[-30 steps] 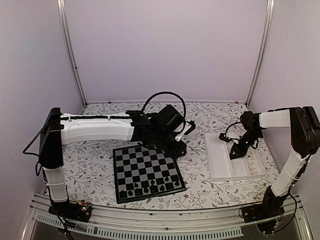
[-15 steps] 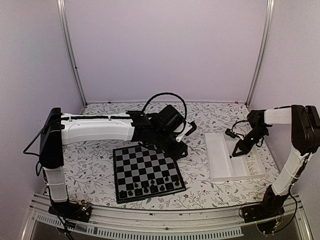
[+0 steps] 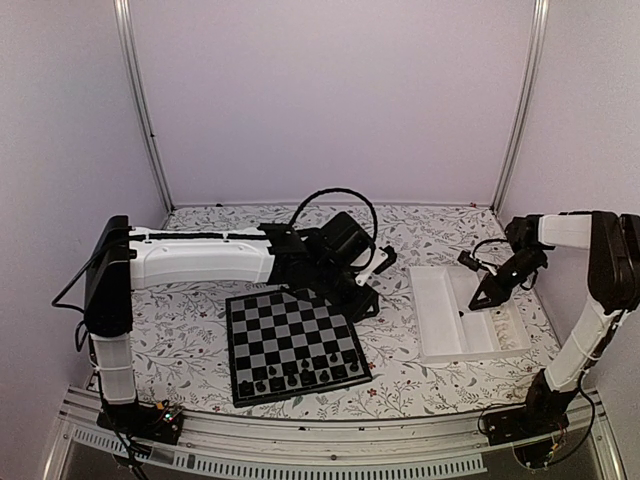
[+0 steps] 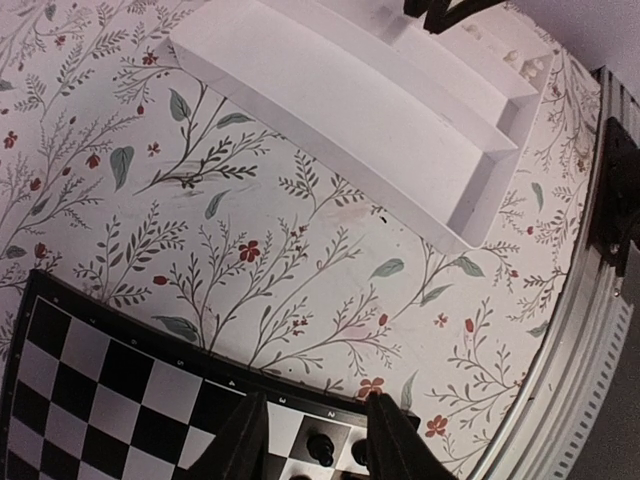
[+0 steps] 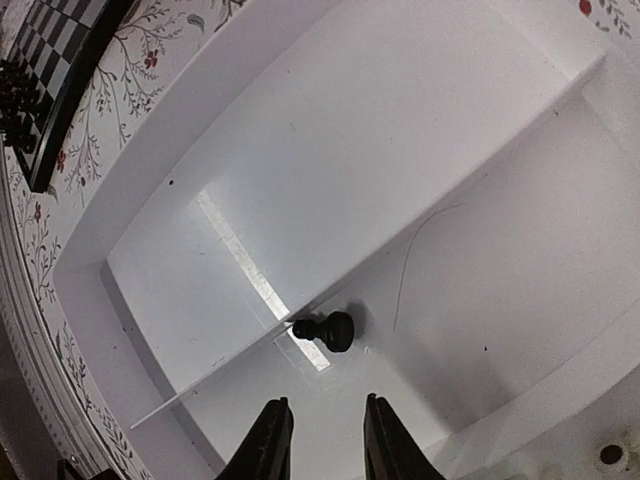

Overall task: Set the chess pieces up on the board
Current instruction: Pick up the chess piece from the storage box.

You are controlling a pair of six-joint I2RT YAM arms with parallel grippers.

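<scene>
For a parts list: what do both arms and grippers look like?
The left arm and right arm are white shells with black joints. The left gripper and right gripper have black fingers. A black cable loops off the left wrist.

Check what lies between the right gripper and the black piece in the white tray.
Nothing but the bare floor of the tray. The right wrist view shows the right gripper open just short of the black piece, with only white plastic between.

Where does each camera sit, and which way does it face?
Top external: above, behind the bases, facing down at board, tray, left arm, right arm.
Left wrist: on the left arm, looks past its fingers at board edge and tray.
Right wrist: on the right arm, looks past its fingers into the tray, at one black piece.
Shared: tray.
</scene>
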